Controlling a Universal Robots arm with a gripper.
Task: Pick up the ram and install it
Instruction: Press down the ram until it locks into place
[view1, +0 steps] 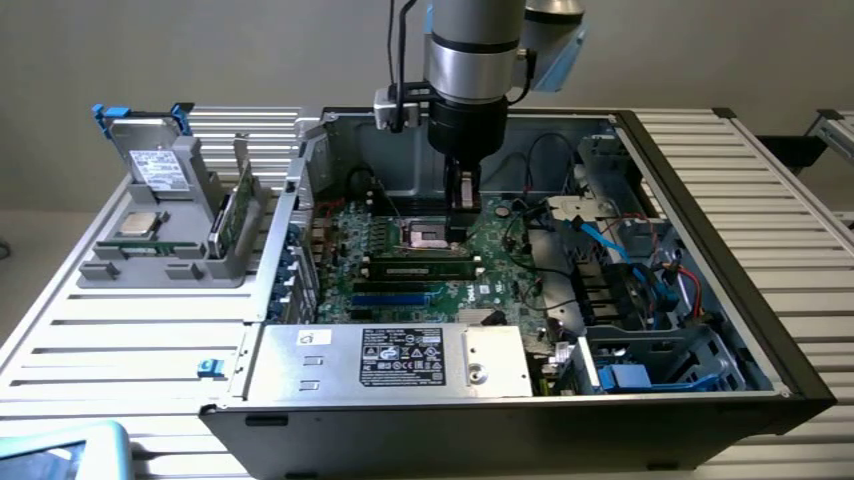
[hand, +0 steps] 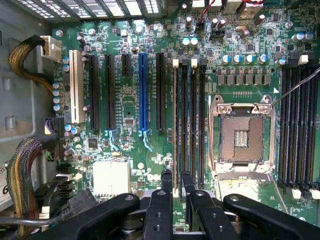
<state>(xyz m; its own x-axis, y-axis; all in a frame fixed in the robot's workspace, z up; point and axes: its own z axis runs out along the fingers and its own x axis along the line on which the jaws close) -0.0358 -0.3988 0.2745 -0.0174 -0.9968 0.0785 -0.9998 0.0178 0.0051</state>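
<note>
The ram (view1: 424, 264), a long narrow green stick with dark chips, lies along the memory slots of the motherboard (view1: 501, 250), just in front of the processor socket (view1: 434, 236). My gripper (view1: 463, 215) hangs well above that socket and the ram, pointing straight down. Seen from the wrist, the gripper (hand: 176, 176) is open by a narrow gap with nothing between its fingertips. That gap lines up with the outermost of the memory slots (hand: 190, 125) beside the empty socket (hand: 242, 135).
The open computer case (view1: 694, 200) rests on a slatted table. A grey holder (view1: 160, 262) at the exterior view's left carries a silver processor chip (view1: 134, 222) and an upright green card (view1: 234, 218). The power supply (view1: 387, 358) fills the case front; cables (view1: 627, 250) crowd its right.
</note>
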